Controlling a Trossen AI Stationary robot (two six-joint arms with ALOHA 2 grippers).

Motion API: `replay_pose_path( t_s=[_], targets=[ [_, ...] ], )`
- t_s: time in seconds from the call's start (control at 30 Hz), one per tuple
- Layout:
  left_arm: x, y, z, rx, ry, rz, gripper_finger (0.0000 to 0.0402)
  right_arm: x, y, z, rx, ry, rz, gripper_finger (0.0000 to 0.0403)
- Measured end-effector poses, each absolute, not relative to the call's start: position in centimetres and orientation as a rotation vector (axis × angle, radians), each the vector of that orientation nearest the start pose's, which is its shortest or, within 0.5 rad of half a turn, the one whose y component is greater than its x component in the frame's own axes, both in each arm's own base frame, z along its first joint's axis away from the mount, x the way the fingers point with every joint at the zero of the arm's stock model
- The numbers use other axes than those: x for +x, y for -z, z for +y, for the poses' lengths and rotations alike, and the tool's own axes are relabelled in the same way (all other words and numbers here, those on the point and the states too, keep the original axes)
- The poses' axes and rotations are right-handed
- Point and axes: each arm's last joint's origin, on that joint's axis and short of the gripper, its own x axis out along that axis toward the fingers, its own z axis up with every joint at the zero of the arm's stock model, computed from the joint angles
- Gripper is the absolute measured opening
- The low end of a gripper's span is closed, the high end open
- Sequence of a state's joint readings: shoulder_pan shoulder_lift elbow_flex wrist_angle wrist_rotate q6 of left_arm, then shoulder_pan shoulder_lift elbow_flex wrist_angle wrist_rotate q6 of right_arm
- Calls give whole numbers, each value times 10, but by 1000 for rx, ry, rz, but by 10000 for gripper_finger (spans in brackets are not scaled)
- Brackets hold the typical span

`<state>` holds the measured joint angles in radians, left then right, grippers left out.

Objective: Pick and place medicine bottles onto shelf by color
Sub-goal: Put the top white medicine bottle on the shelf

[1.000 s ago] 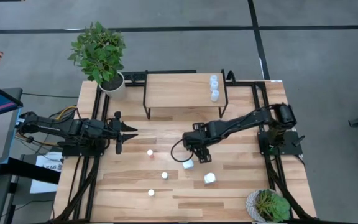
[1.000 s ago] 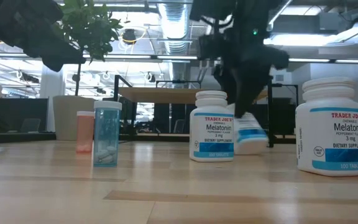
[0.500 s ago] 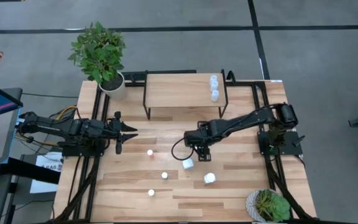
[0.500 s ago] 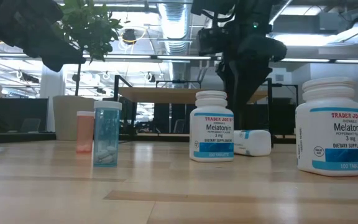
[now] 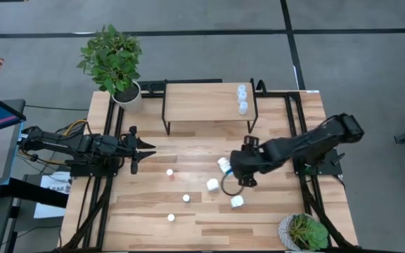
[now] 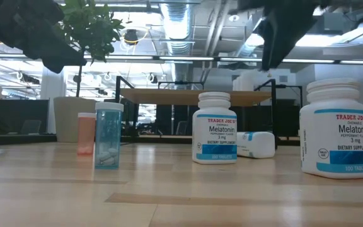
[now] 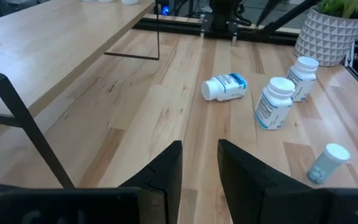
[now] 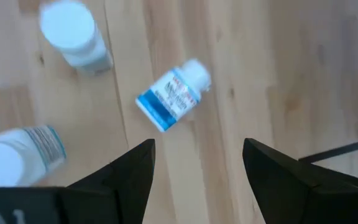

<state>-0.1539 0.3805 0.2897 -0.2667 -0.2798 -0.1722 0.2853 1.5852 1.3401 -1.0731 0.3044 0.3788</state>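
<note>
The left gripper is waiting at the table's left edge, fingers slightly parted and holding nothing. The toppled white bottle is lying mid-table in front of the shelf, its long axis slanting. The right gripper, partly open and empty, is hanging just beside it, far nearer.

The high camera looks straight down on the whole light plank-top table. The low one sits at tabletop level, close to the white blue-labelled melatonin bottles. Both wrist cameras share the toppled white bottle.
</note>
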Motion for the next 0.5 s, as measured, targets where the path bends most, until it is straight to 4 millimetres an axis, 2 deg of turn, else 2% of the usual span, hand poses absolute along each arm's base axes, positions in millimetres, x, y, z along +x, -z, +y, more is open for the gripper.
replay_pose_path(
  t_s=[0.1,0.27,0.5],
  targets=[
    [114,-205,-10,-93,-154,339,89,274,-286,83,-49,284,1146,266],
    [114,-205,-9,-92,-155,343,89,253,-295,94,12,309,1066,266],
    [114,-205,-10,-92,-155,343,89,245,-297,108,-1,311,1019,266]
  ],
)
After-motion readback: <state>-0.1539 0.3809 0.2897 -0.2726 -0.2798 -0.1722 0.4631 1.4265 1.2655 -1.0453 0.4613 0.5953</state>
